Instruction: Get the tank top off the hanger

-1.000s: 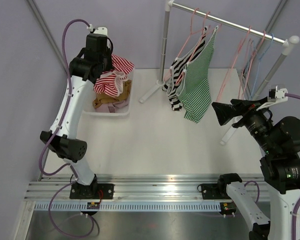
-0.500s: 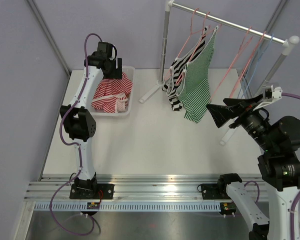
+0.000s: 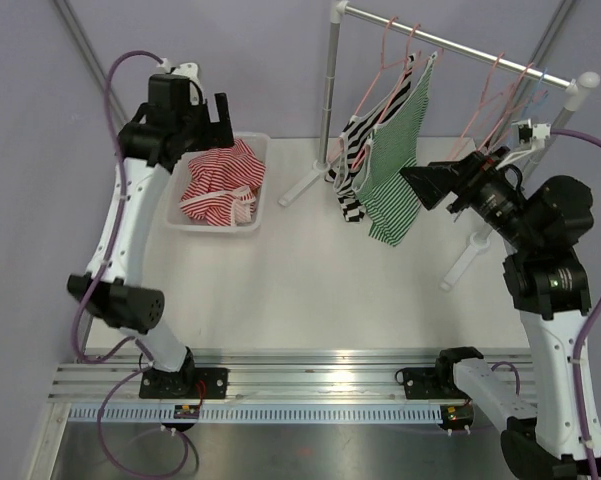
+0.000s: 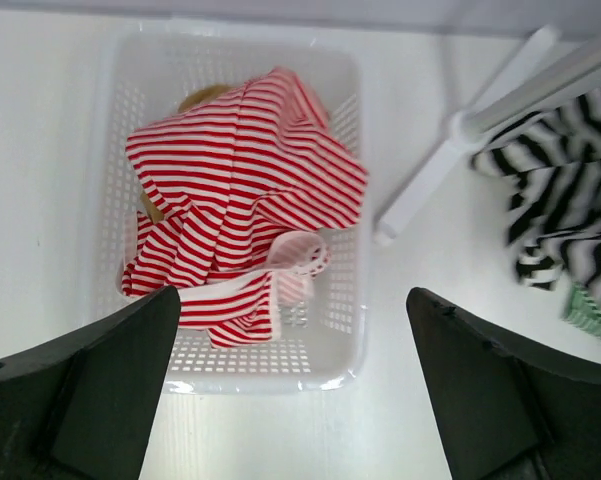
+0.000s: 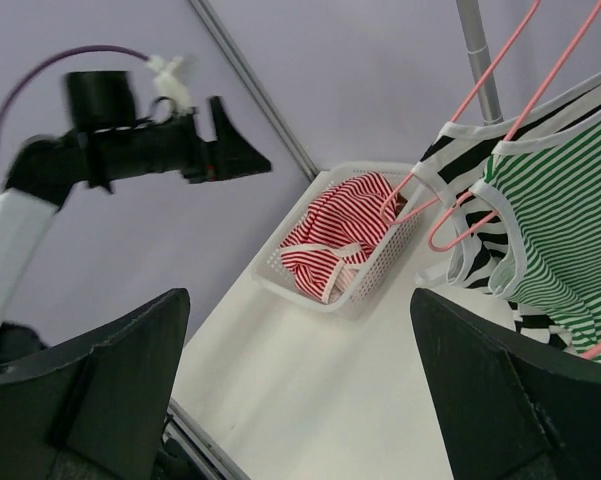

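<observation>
A green-striped tank top [image 3: 395, 170] hangs on a pink hanger [image 3: 385, 50] from the rack's rail [image 3: 460, 45]. Just left of it a black-and-white striped tank top [image 3: 350, 150] hangs on its own pink hanger. My right gripper [image 3: 425, 185] is open beside the green top's right edge, not touching it. In the right wrist view the green top [image 5: 570, 230] and the pink hangers [image 5: 480, 85] fill the upper right. My left gripper [image 3: 220, 115] hovers open and empty over the white basket [image 3: 250, 225], where a red-striped top [image 4: 240, 180] lies.
Several bare pink and blue hangers [image 3: 500, 100] hang at the rail's right end, right behind my right wrist. The rack's left foot [image 3: 305, 185] lies on the table by the basket, and its right foot [image 3: 465, 260] stands under my right arm.
My left gripper has opened and let the red-striped top drop into the basket, then pulled back up. My right gripper has risen and moved left toward the green top.
</observation>
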